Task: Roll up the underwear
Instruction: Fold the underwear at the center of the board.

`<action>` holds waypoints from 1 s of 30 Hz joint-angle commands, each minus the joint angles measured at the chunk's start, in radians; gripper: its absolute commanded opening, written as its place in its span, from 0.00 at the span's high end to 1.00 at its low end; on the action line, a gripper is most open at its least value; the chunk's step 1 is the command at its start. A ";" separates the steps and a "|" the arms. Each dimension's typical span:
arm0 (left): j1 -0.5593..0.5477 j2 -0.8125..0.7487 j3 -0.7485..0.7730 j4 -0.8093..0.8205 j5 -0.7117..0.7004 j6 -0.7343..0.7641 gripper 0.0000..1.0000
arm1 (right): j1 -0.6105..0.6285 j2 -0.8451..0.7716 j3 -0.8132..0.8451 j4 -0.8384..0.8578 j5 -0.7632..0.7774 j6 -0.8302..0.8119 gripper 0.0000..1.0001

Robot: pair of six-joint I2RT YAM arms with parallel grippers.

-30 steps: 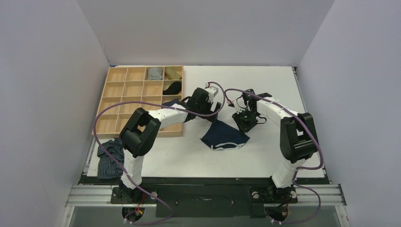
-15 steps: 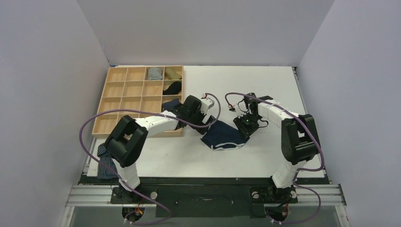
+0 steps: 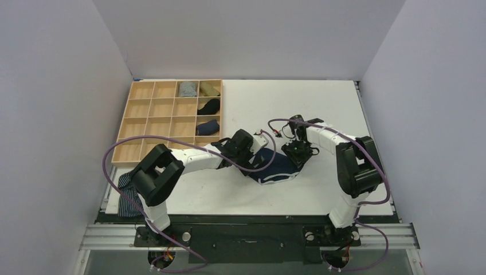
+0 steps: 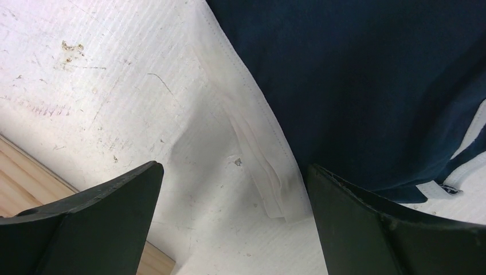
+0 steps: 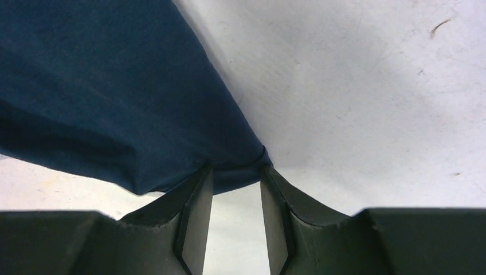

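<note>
since half a second ago our left claw (image 3: 255, 160) has swung off the tray (image 3: 150, 127) toward 5 o'clock and now sits at the 9 o'clock edge of the underwear (image 3: 278, 168). its arm no longer covers the navy roll (image 3: 207, 126) in the tray. our right claw (image 3: 297, 153) has shifted only slightly and stays at the garment's 1 o'clock corner. the underwear lies about where it did, on the table (image 3: 326, 103) near centre, between the two claws.

around it, the tray sits at 10 o'clock, and our left arm lies over its near row. a black sock roll (image 3: 210, 106), a grey roll (image 3: 187, 89) and an olive roll (image 3: 210, 87) sit in its far cells. a striped garment (image 3: 129, 193) lies at the table's 8 o'clock edge, well apart.

from the left wrist we see the left claw (image 4: 234, 172) spread wide and holding nothing, its fingers straddling the white trim (image 4: 258, 143). from the right wrist, the right claw (image 5: 236, 183) is narrowed to a slim gap, with the navy corner loose between its tips.
</note>
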 commanded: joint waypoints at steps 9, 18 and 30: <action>-0.017 0.054 0.121 -0.045 -0.017 -0.112 0.03 | 0.008 0.112 0.213 -0.017 0.106 -0.112 0.67; -0.018 -0.053 0.104 0.008 0.038 -0.043 0.03 | 0.002 0.131 0.371 -0.074 0.041 -0.178 0.64; -0.039 -0.160 0.136 -0.211 0.401 0.397 0.03 | -0.083 -0.062 0.255 -0.094 -0.060 -0.107 0.63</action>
